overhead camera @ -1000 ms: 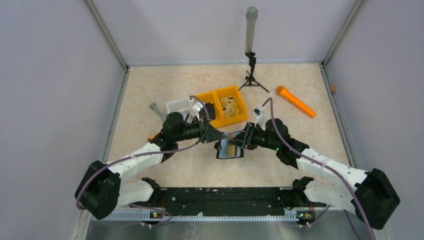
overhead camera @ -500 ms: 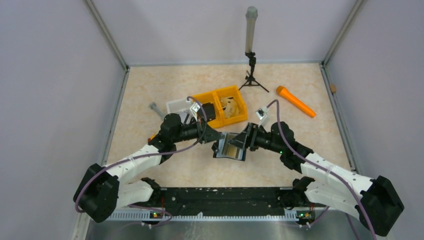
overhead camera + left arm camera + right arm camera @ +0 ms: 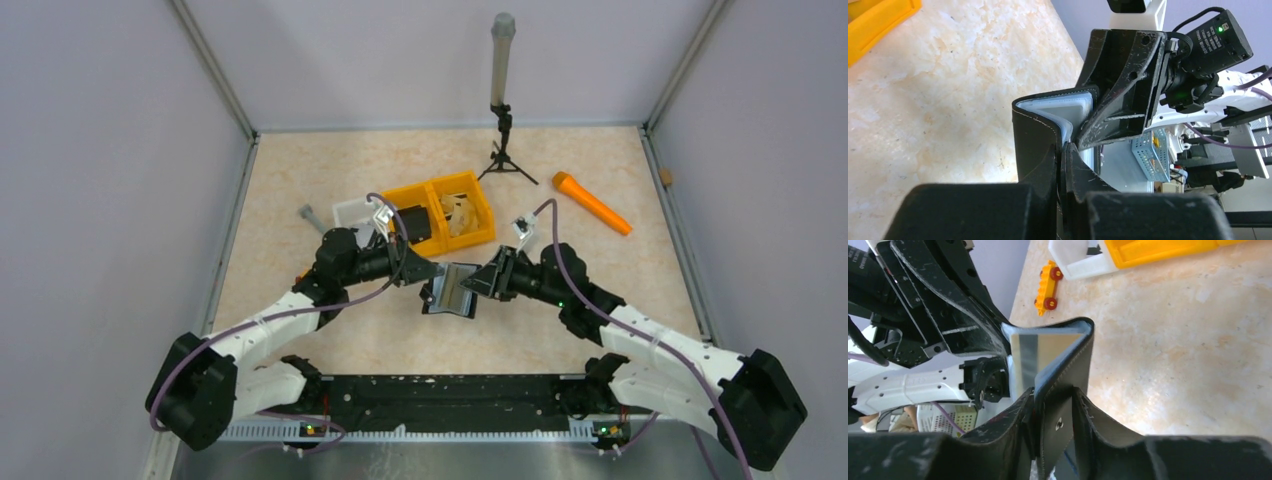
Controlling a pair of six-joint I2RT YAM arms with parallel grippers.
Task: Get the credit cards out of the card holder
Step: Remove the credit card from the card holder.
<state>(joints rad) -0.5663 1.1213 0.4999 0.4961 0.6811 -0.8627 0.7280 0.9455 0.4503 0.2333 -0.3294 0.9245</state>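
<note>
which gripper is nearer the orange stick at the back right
Right. The right gripper sits at the card holder's right edge, with the orange stick farther back and to its right. The left gripper sits at the holder's left edge, farther off.

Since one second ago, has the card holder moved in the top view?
Yes, slightly left. The right edge of the card holder was under the right corner of the yellow bin; now it sits a bit further left of that corner.
</note>
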